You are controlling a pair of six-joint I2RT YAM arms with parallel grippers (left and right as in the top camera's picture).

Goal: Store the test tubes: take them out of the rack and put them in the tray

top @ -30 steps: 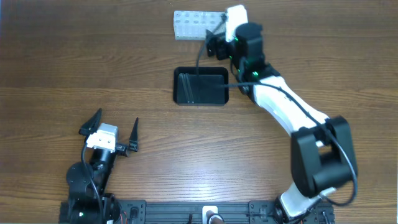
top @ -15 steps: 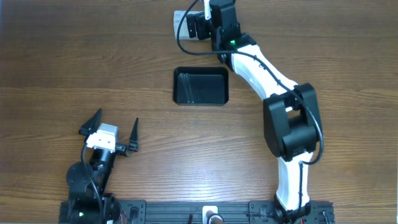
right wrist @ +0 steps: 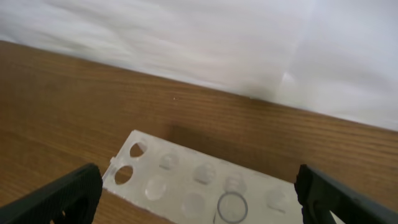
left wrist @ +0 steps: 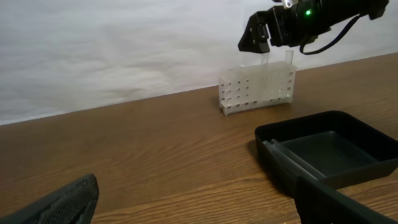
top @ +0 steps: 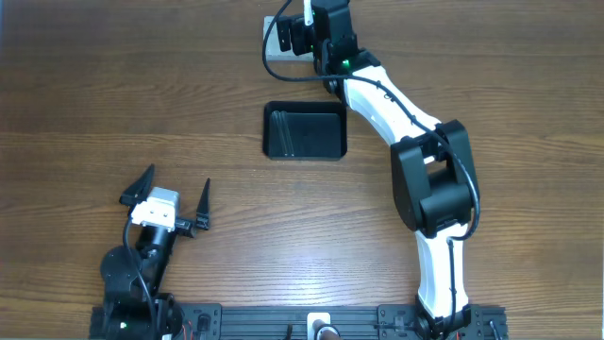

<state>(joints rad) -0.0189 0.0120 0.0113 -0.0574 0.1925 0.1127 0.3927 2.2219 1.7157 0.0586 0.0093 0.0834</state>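
Our right gripper (right wrist: 199, 193), spread wide over the rack (right wrist: 168, 177) at the far edge of the desk (top: 113, 104), may knock the tube (right wrist: 231, 207) askew.

Translucent white rack (left wrist: 256, 93) stands near the table's (top: 142, 94) far edge, a clear test tube (left wrist: 289, 57) upright in it; black tray (top: 321, 134) sits just nearer, clear tubes (top: 280, 132) lying flat inside.

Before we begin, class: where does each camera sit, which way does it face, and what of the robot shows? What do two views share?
Top view: overhead, facing down; left gripper near its base, right gripper at the rack, plus the tray.
Left wrist view: low on the left arm, facing tray and rack; own fingers.
Right wrist view: above the rack, facing down at it; own fingers.
Shared: both wrist views show the rack.
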